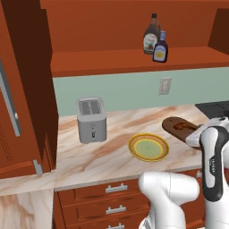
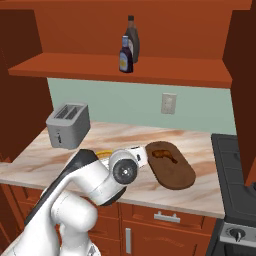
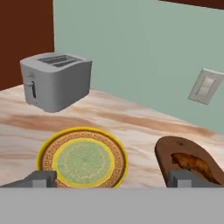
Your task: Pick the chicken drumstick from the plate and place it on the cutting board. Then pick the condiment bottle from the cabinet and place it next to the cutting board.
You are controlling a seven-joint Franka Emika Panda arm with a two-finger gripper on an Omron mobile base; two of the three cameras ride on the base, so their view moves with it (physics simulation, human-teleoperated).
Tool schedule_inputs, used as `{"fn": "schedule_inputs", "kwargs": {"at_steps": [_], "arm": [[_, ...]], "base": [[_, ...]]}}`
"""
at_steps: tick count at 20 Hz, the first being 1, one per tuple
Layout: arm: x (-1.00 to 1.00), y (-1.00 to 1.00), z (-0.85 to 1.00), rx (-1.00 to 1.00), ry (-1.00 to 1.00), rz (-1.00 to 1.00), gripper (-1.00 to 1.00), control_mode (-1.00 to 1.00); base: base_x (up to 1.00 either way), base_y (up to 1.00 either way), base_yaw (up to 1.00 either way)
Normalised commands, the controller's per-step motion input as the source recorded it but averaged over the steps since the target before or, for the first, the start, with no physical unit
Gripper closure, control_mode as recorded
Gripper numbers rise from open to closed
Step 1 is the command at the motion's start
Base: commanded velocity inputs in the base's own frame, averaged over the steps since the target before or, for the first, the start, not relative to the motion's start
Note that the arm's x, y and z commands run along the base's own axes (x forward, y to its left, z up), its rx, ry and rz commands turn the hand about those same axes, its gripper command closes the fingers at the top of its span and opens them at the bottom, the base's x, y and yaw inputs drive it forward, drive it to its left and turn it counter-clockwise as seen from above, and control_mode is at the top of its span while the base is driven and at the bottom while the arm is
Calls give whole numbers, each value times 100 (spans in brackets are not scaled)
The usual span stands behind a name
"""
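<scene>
Brown and small, the chicken drumstick (image 3: 194,164) lies on the cutting board (image 2: 170,164), beside the bare plate (image 1: 149,147). The gripper (image 3: 111,179) hovers over the counter (image 1: 89,154), fingers spread wide, holding nothing. The condiment bottle (image 1: 160,48) stands on the cabinet (image 1: 134,60) shelf.

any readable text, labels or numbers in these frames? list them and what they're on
Nothing legible.
Condiment bottle on the cabinet shelf: light label, print too small to read.
Taller brown bottle behind it: pale label, blurred.
Toaster, wall switch plate, plate: no lettering, only a patterned rim on the plate.
</scene>
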Motion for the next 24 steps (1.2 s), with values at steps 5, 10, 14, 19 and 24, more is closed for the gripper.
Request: {"fn": "schedule_inputs", "kwargs": {"at_steps": [5,10,14,19,24], "arm": [[-33,38,11,0,-3,11,-100,-100],[-26,29,8,4,0,12,-100,-100],[-21,22,16,9,0,11,-100,-100],[-23,24,17,12,-1,11,-100,-100],[-24,24,19,12,-3,10,-100,-100]], "base": [[0,0,0],[0,0,0],[0,0,0],[0,0,0],[0,0,0]]}}
